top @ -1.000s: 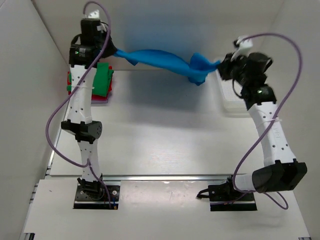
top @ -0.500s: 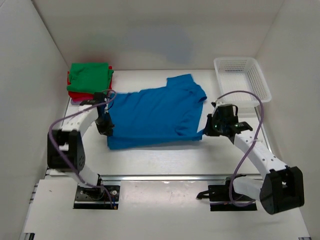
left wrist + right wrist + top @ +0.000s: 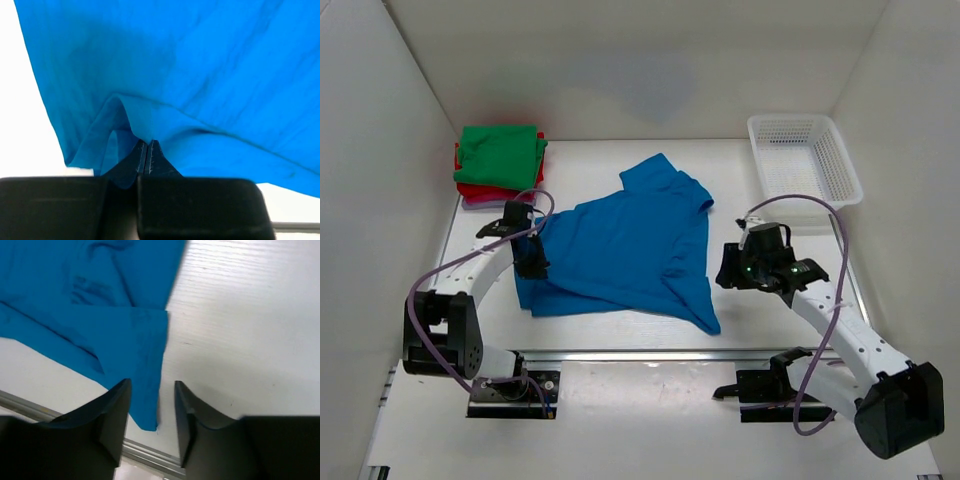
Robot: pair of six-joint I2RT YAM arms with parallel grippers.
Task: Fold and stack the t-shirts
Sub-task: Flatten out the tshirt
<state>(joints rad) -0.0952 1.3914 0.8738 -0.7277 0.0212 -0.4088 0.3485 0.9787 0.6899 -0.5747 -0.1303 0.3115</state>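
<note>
blue t-shirt [image 3: 630, 250] lies rumpled and skewed on the table [image 3: 735, 180], mid-workspace, with one sleeve toward the far wall and a pointed corner toward the near edge.

left gripper [image 3: 532, 262] sits at the shirt's left edge. on its wrist view the gripper [image 3: 146, 148] has its fingers pressed together, with a fold of blue cloth pinched between them.

right gripper [image 3: 728, 270] sits just beside the shirt's right edge, jaws spread. on its wrist view [image 3: 151, 387] the shirt's near corner shows in the gap, unclamped. i cannot tell whether cloth touches either finger.

folded stack in the far left corner: green shirt [image 3: 500, 152] on top, red shirt [image 3: 472, 189] under it, pale pink shirt [image 3: 480, 203] at the bottom.

white mesh basket [image 3: 840, 180] is at far right, well apart from the blue t-shirt.
</note>
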